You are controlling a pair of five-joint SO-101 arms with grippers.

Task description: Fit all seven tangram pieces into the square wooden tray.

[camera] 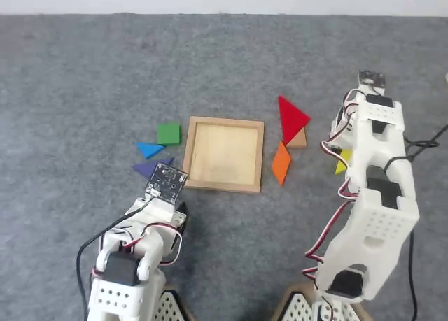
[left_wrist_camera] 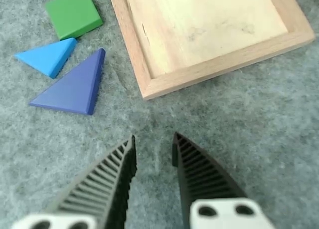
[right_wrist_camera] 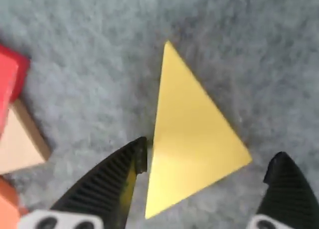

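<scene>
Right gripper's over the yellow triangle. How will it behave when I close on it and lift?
The yellow triangle looks like a rigid flat block, so it likely won't flex or roll. Its angled sides may make it twist as the open right gripper closes. The fuzzy grey mat probably resists sliding.

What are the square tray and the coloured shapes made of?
The tray looks like bare pale wood: grain lines show on its floor. The dark blue triangle and yellow triangle are thick, flat-coloured blocks, probably painted wood, though plastic cannot be ruled out.
</scene>
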